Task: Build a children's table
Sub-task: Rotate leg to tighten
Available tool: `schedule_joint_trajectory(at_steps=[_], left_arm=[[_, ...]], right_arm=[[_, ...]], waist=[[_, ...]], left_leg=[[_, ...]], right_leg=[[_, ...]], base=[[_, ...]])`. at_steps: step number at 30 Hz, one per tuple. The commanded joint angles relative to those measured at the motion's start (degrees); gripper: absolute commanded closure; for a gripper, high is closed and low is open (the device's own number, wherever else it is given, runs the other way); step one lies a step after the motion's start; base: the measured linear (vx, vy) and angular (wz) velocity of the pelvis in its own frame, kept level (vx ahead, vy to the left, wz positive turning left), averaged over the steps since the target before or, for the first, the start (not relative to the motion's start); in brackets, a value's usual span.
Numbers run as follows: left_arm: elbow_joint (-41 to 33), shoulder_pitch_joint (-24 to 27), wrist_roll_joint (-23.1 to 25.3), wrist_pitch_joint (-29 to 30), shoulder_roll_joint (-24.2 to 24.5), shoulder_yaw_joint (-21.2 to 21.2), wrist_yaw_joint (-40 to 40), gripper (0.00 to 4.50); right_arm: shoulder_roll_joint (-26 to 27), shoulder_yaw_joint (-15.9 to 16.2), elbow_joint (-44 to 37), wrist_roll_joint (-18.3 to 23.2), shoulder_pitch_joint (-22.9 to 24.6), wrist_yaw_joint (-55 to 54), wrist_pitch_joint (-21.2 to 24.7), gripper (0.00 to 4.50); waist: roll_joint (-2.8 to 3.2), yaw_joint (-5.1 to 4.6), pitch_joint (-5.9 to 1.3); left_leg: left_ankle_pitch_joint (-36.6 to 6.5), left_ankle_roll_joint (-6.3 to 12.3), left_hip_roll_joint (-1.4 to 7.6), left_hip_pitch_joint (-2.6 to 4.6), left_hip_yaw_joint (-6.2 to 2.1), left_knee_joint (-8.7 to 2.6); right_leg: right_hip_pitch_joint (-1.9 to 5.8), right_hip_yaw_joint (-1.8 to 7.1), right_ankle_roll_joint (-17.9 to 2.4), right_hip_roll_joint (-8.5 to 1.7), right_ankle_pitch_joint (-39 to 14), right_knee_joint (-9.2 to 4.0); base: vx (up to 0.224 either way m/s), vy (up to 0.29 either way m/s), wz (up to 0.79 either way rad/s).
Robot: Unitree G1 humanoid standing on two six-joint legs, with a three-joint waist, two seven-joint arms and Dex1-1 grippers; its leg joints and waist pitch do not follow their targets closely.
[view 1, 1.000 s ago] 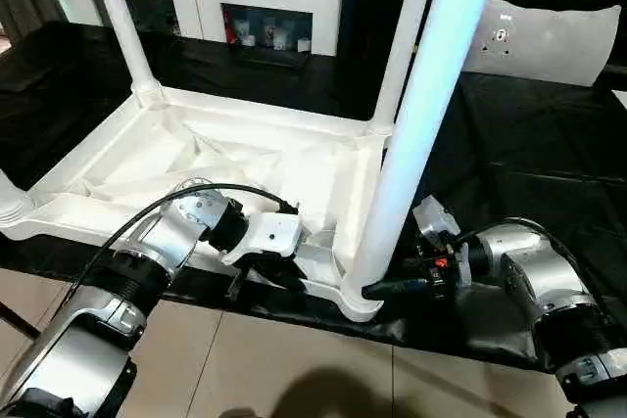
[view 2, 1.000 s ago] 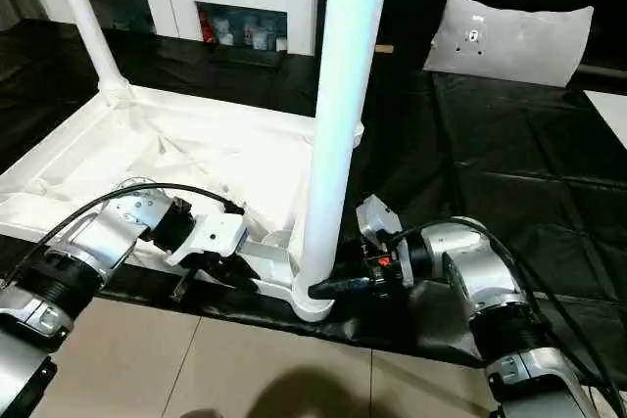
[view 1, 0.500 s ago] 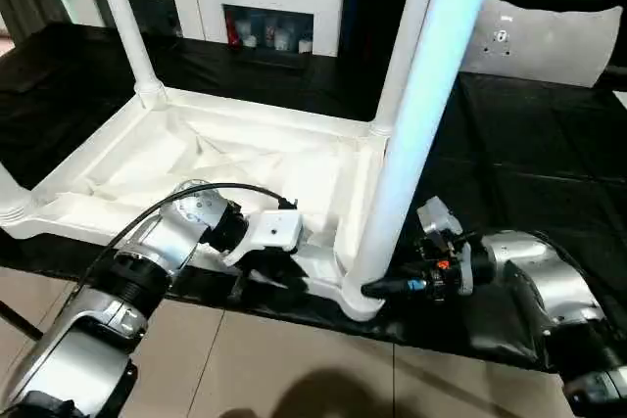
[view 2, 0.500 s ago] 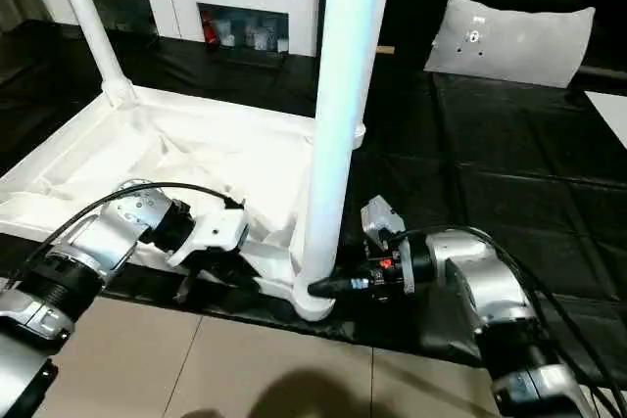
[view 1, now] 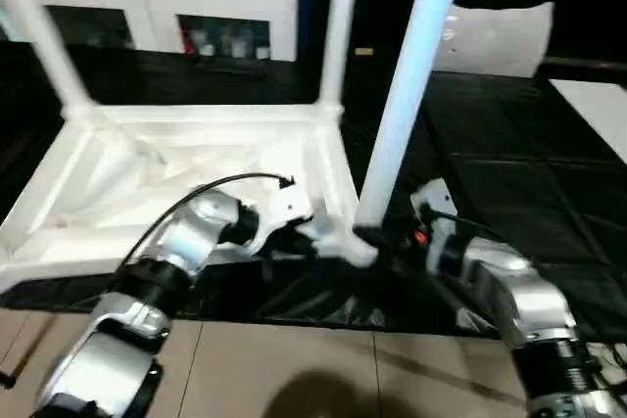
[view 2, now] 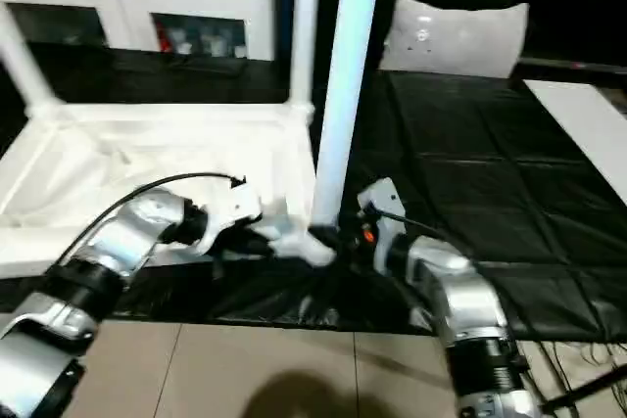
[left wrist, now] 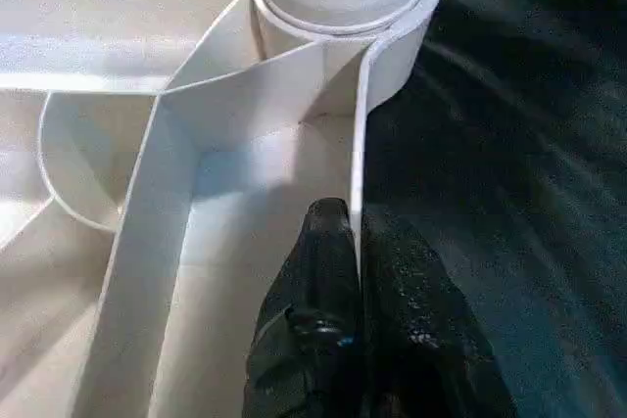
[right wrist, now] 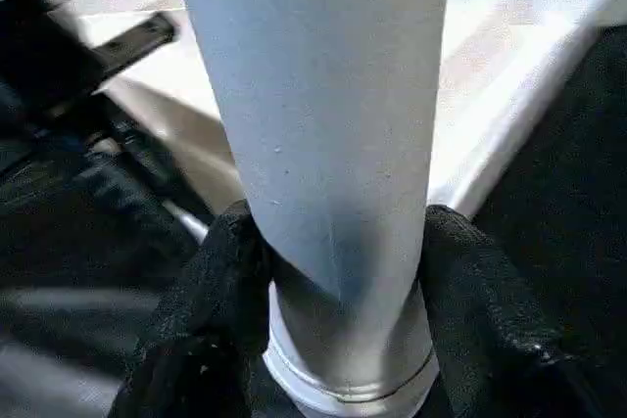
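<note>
White plastic, the children's table lies upside down on a black sheet spread over a work table, ribbed underside up, with legs standing in its corner sockets and a white cabinet behind it at the far side. The left end effector has its two black fingers pinched together on the thin rim of the tabletop, just beside the near right corner socket. The right end effector is clamped on the near right leg just above its socket, one black finger on either side of it.
</note>
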Motion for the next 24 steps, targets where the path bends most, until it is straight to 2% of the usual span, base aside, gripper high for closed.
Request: schedule_joint_trajectory(at_steps=[1, 2, 3, 4, 5, 7, 8, 10, 11, 12, 13, 14, 15, 17, 19, 20, 21, 22, 23, 24], left_arm=[[-1.06, -1.90, -1.37, 1.21, -5.78, 0.17, 6.49, 4.50], [-0.60, -2.49, -0.77, 2.14, -7.29, 0.76, 10.09, 4.50], [-0.51, -2.66, -0.49, 2.42, -7.81, 0.97, 11.35, 4.50], [-0.50, -2.81, -0.19, 2.70, -8.41, 1.29, 12.87, 4.50], [-0.47, -2.90, -0.08, 2.83, -8.73, 1.45, 13.73, 4.50], [-0.41, -3.04, 0.12, 2.82, -9.16, 1.61, 14.91, 4.50], [-0.51, -3.14, 0.45, 2.50, -9.69, 1.65, 15.69, 4.50], [-0.78, -3.16, 0.65, 2.28, -10.21, 1.63, 16.23, 4.50], [-0.96, -3.13, 0.63, 2.29, -10.40, 1.62, 16.33, 4.50], [-1.37, -2.94, 0.50, 2.12, -10.62, 1.49, 16.23, 4.50], [-1.46, -2.89, 0.47, 2.13, -10.66, 1.45, 16.19, 4.50], [-1.55, -2.80, 0.48, 2.03, -10.63, 1.39, 16.11, 4.50], [-1.44, -2.75, 0.58, 1.08, -10.37, 1.17, 15.98, 4.50], [-1.12, -2.53, 0.71, -1.36, -9.19, 0.65, 14.71, 4.50], [-1.14, -2.32, 0.71, -2.05, -8.54, 0.48, 13.93, 4.50], [-1.11, -2.19, 0.72, -2.55, -8.11, 0.36, 13.41, 4.50], [-1.08, -2.16, 0.72, -2.76, -7.98, 0.32, 13.24, 4.50], [-0.96, -2.04, 0.80, -3.48, -7.51, 0.25, 12.71, 4.50], [-0.70, -1.99, 0.96, -3.94, -7.14, 0.30, 12.55, 4.50], [-0.04, -2.05, 1.36, -5.26, -6.61, 0.22, 12.50, 4.50]], right_arm=[[4.97, 4.63, 0.75, -1.33, -0.20, -3.68, 1.46, 2.58], [7.93, 3.11, 2.81, -2.82, -1.72, -10.78, 1.00, 2.59], [8.88, 2.62, 3.72, -3.45, -2.45, -13.21, 0.57, 2.59], [9.93, 2.08, 4.81, -4.25, -3.36, -16.08, -0.17, 2.59], [10.73, 1.36, 5.61, -4.79, -4.03, -18.64, -0.59, 2.60], [12.02, -0.17, 7.04, -5.27, -5.20, -22.79, -1.11, 2.61], [13.06, -1.56, 8.42, -5.73, -6.37, -26.86, -1.61, 2.61], [13.90, -2.77, 9.54, -5.91, -7.32, -30.23, -2.24, 2.61], [14.14, -3.13, 9.81, -5.83, -7.55, -31.02, -2.58, 2.61], [14.58, -3.88, 9.97, -5.73, -7.64, -32.20, -3.61, 2.61], [14.71, -4.19, 9.95, -5.74, -7.60, -32.52, -4.08, 2.05], [14.82, -4.59, 9.95, -5.95, -7.53, -33.13, -4.80, 2.05], [14.65, -4.85, 10.00, -6.14, -7.40, -33.62, -5.49, 1.88], [13.67, -5.82, 9.06, -5.60, -6.38, -33.21, -5.90, 1.73], [12.90, -6.01, 7.81, -5.23, -5.54, -32.12, -6.33, 1.59], [12.02, -5.75, 6.81, -5.34, -4.84, -31.25, -7.16, 1.50], [11.72, -5.63, 6.51, -5.38, -4.62, -30.95, -7.50, 1.46], [10.93, -5.91, 4.84, -4.46, -3.60, -29.53, -7.72, 1.42], [10.12, -6.31, 3.09, -3.84, -2.56, -28.72, -7.63, 1.34], [8.49, -6.63, 0.26, -3.59, -0.78, -27.42, -7.75, 1.09]], waist=[[0.10, -0.31, -2.16], [0.22, -0.37, -2.31], [0.09, -0.74, -2.25], [0.10, -0.74, -2.31], [0.25, -0.99, -2.48], [0.19, -1.12, -2.68], [0.15, -1.14, -3.06], [0.22, -0.86, -3.64], [-0.06, -0.75, -3.77], [-0.38, -0.41, -3.95], [-0.33, -0.21, -3.91], [-0.56, 0.10, -4.35], [-0.54, 0.61, -4.30], [-0.61, 1.24, -4.28], [-0.36, 2.10, -4.63], [-0.37, 2.41, -4.82], [-0.41, 2.45, -4.77], [-0.47, 2.61, -4.59], [-0.37, 2.86, -4.45], [-0.39, 3.12, -4.27]], left_leg=[[-27.40, -1.24, 3.86, 0.66, -3.20, -5.28], [-26.89, -1.22, 3.70, 1.03, -3.03, -5.07], [-26.23, -1.36, 3.57, 0.80, -3.05, -5.06], [-25.83, -1.36, 3.56, 0.57, -3.18, -5.05], [-25.17, -1.41, 3.64, 0.38, -3.22, -5.12], [-23.04, -0.63, 3.61, 0.20, -2.91, -5.14], [-19.14, -0.15, 3.72, -0.49, -2.76, -5.23], [-14.67, 0.26, 3.80, -0.87, -2.52, -5.06], [-10.45, 1.38, 3.63, -1.18, -2.00, -4.70], [-7.60, 2.97, 3.50, -1.22, -1.68, -4.39], [-6.92, 3.64, 3.38, -1.18, -1.46, -4.23], [-3.48, 4.91, 3.19, -1.85, -1.46, -3.92], [-1.18, 6.18, 3.22, -1.78, -1.24, -3.69], [-0.14, 7.34, 3.00, -1.70, -1.04, -3.44], [2.37, 8.18, 3.21, -1.63, -1.05, -3.26], [4.72, 9.23, 3.32, -1.44, -1.07, -3.02], [5.51, 9.71, 3.37, -1.47, -1.12, -2.99], [5.44, 10.52, 3.46, -1.41, -1.05, -2.97], [3.76, 10.71, 3.49, -1.39, -1.02, -3.01], [1.78, 10.19, 3.55, -1.38, -1.00, -3.17]], right_leg=[[0.99, 2.32, -1.59, -5.52, -36.08, -5.17], [0.64, 2.53, -2.03, -5.64, -36.26, -5.24], [0.56, 2.46, -2.47, -5.60, -36.26, -5.20], [0.86, 2.36, -2.28, -5.68, -36.18, -5.13], [0.99, 2.53, -2.48, -5.73, -35.14, -4.92], [0.84, 3.17, -3.81, -5.65, -31.99, -4.60], [1.12, 3.82, -6.00, -5.64, -26.88, -3.61], [1.34, 4.27, -7.83, -5.57, -20.85, -2.64], [1.19, 4.70, -9.86, -5.41, -14.84, -1.79], [1.20, 4.87, -11.36, -5.29, -11.73, -1.16], [1.08, 4.99, -11.80, -5.30, -11.22, -1.18], [1.73, 5.09, -12.55, -5.25, -7.68, -0.24], [1.39, 5.23, -13.39, -5.14, -4.38, 0.25], [1.40, 5.30, -13.85, -5.09, -3.50, 0.43], [1.59, 5.26, -13.85, -5.00, -1.26, 1.10], [1.38, 5.26, -14.32, -4.75, 2.26, 1.71], [1.30, 5.26, -14.61, -4.69, 3.63, 1.94], [1.12, 5.23, -14.85, -4.70, 3.93, 1.89], [1.24, 5.16, -14.51, -4.73, 1.75, 1.50], [1.28, 5.17, -13.74, -4.72, -1.24, 1.09]], base=[[0.000, 0.000, 0.00], [0.000, 0.000, 0.00], [0.000, 0.000, 0.00], [0.000, 0.000, 0.00], [0.000, 0.000, 0.00], [0.000, 0.000, 0.00], [0.000, 0.000, 0.00], [0.000, 0.000, 0.00], [0.000, 0.000, 0.00], [0.000, 0.000, 0.00], [0.062, -0.049, 0.04], [0.048, -0.062, 0.00], [0.048, -0.062, 0.00], [0.008, -0.030, 0.00], [0.000, 0.000, 0.00], [0.000, 0.000, 0.00], [0.000, 0.000, 0.00], [0.000, 0.000, 0.00], [0.000, 0.000, 0.00], [0.000, 0.000, 0.00]])
